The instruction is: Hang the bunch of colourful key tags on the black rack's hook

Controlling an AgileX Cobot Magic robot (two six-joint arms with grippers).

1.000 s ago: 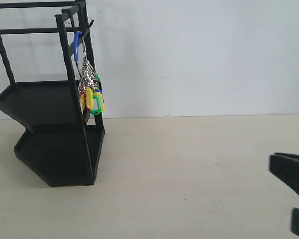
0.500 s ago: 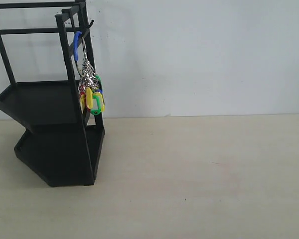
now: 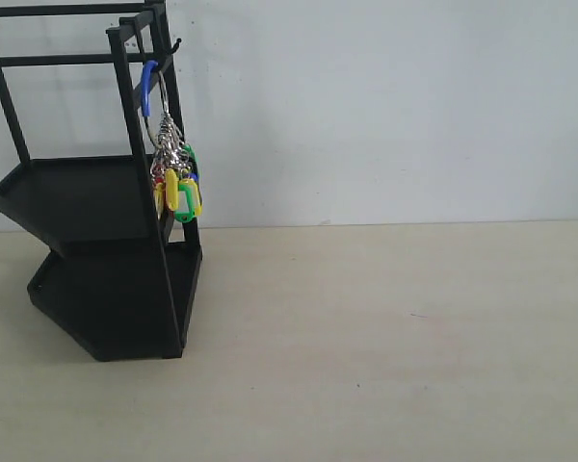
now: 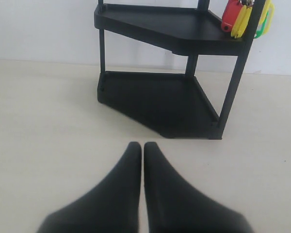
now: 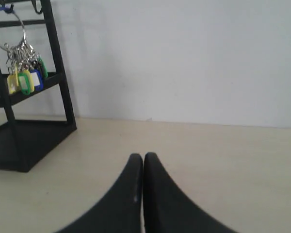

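black rack [image 3: 96, 250] stands ahead of left gripper [image 4: 143, 145], clear gap between. left gripper: fingers pressed together, empty. right gripper [image 5: 143, 156]: same, empty. colourful key tag bunch [image 3: 176, 183] hangs high on the rack, well ahead of both grippers, by its blue loop [image 3: 150, 82]. hook itself too thin to make out.

Key tag bunch [image 3: 176, 188] high on rack's [image 3: 87, 197] right side, rack at table's [image 3: 385, 337] left

A pale beige counter [image 3: 385, 375], smooth and matte, carries everything in view. A plain white wall [image 3: 395, 106] rises along its far edge. One small dark fleck [image 3: 419, 315] lies on the counter, right of centre, roughly midway between the far and near edges.
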